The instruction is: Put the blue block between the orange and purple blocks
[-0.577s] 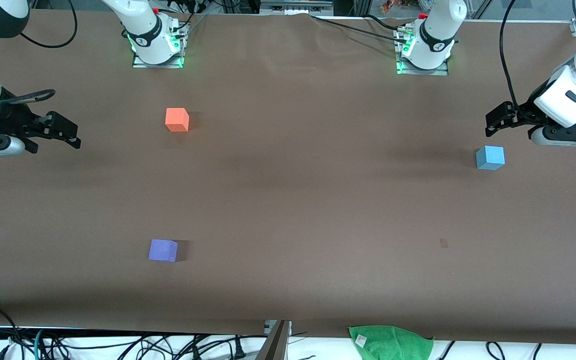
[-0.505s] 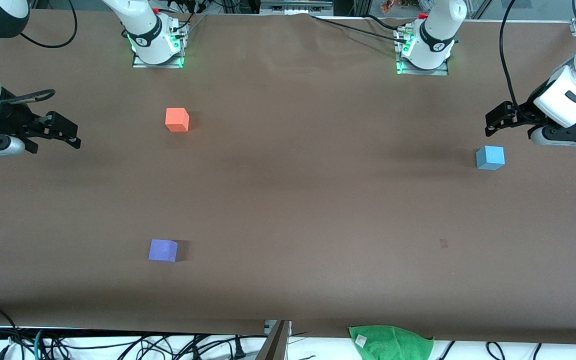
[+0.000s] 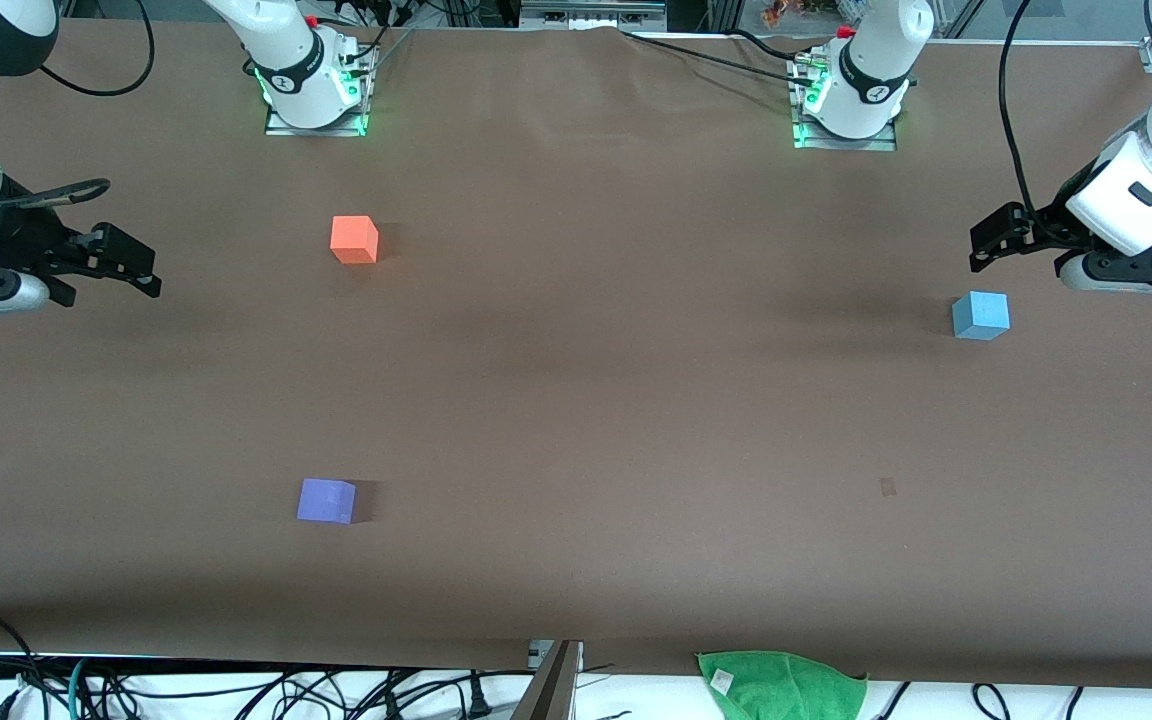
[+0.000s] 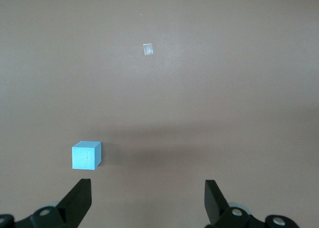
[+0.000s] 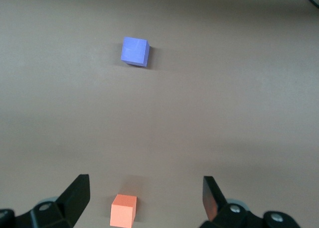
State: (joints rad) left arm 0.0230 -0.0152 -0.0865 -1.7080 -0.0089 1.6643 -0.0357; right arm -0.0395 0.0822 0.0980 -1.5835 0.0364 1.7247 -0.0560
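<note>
The blue block [image 3: 981, 316] rests on the brown table toward the left arm's end. My left gripper [image 3: 982, 249] hovers open and empty high above the table, close by that block. In the left wrist view the blue block [image 4: 86, 155] lies just ahead of one finger, outside the open left gripper [image 4: 148, 189]. The orange block [image 3: 354, 240] and the purple block [image 3: 326, 500] sit toward the right arm's end, the purple one nearer the camera. My right gripper [image 3: 143, 268] waits open by the table's end. In the right wrist view the orange block [image 5: 123, 211] sits below the open right gripper [image 5: 145, 185], and the purple block [image 5: 135, 52] lies farther ahead.
A green cloth [image 3: 782, 684] lies at the table's near edge among cables. A small pale mark [image 3: 887, 487] sits on the table nearer the camera than the blue block. The arm bases [image 3: 314, 95] stand along the table's edge farthest from the camera.
My left hand has stayed still. The right arm and all three blocks have stayed put.
</note>
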